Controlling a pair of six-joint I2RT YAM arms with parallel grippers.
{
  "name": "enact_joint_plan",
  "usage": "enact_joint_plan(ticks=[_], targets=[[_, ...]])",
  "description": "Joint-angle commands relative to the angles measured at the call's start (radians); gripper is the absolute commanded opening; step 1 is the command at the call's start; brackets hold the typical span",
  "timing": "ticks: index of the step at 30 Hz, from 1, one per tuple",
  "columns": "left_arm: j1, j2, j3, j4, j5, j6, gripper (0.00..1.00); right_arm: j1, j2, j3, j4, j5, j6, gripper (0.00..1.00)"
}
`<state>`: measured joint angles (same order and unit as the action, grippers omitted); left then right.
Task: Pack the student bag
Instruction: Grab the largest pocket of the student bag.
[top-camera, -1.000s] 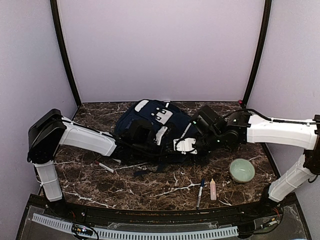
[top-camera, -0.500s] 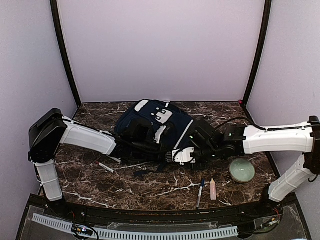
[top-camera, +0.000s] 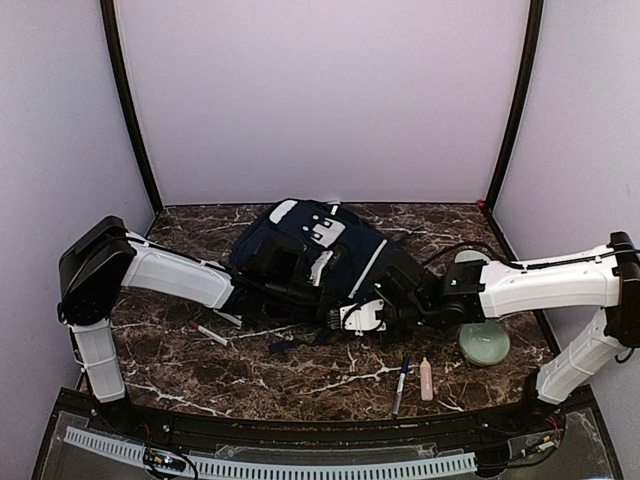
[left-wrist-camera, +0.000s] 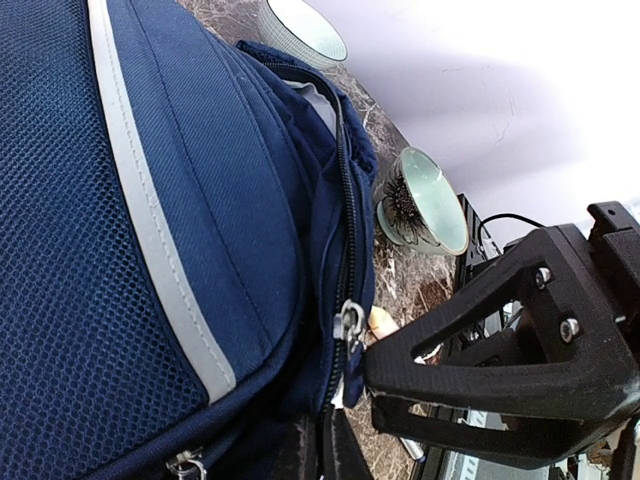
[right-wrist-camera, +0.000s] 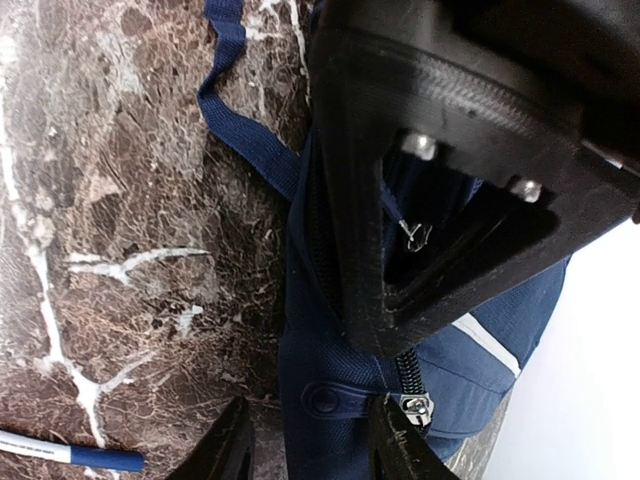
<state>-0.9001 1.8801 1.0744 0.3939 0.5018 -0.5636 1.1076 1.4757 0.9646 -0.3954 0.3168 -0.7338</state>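
The student bag (top-camera: 312, 250) is a navy-blue backpack with a white stripe, lying flat mid-table. It fills the left wrist view (left-wrist-camera: 150, 250), where its zipper slider (left-wrist-camera: 350, 322) sits near the bag's edge. My left gripper (top-camera: 303, 290) rests on the bag's near side. Its fingers (left-wrist-camera: 345, 455) are pressed together on bag fabric. My right gripper (top-camera: 348, 318) is at the bag's front corner. It is open, with its fingers (right-wrist-camera: 225, 445) either side of the bag's seam and zipper end (right-wrist-camera: 415, 405). The bag's inside is hidden.
A pale green bowl (top-camera: 487, 345) lies under my right forearm. A patterned bowl (left-wrist-camera: 425, 200) stands past the bag. A pen (top-camera: 400, 385) and a pinkish tube (top-camera: 426, 378) lie near the front edge. Another pen (top-camera: 212, 335) lies left of the bag. A loose blue strap (right-wrist-camera: 225, 90) trails on the marble.
My right arm has swung left and toward the front edge, bringing its gripper down to the bag's front corner. It now covers part of the green bowl. The left arm has not moved.
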Motion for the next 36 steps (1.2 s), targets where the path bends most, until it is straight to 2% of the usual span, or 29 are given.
enact_joint_plan(ticks=[1,9,11,16,23,29,36], targets=[[0.012,-0.027,0.045,0.105,0.022,-0.01,0.0,0.012,0.017,-0.022,0.064,0.075,-0.027,0.38],[0.015,-0.025,0.038,0.112,0.029,-0.012,0.0,0.013,0.005,-0.024,0.124,0.173,-0.058,0.23],[0.016,-0.023,0.038,0.115,0.033,-0.014,0.0,0.012,0.0,-0.031,0.143,0.187,-0.071,0.25],[0.022,-0.019,0.038,0.129,0.052,-0.029,0.0,0.018,0.0,-0.043,0.117,0.149,-0.079,0.37],[0.032,-0.016,0.038,0.166,0.084,-0.066,0.0,0.037,0.008,-0.047,0.081,0.101,-0.07,0.45],[0.032,-0.014,0.045,0.18,0.112,-0.088,0.0,0.038,0.029,-0.051,0.151,0.151,-0.065,0.47],[0.032,-0.013,0.037,0.184,0.117,-0.092,0.0,0.038,0.064,-0.02,0.231,0.185,-0.058,0.4]])
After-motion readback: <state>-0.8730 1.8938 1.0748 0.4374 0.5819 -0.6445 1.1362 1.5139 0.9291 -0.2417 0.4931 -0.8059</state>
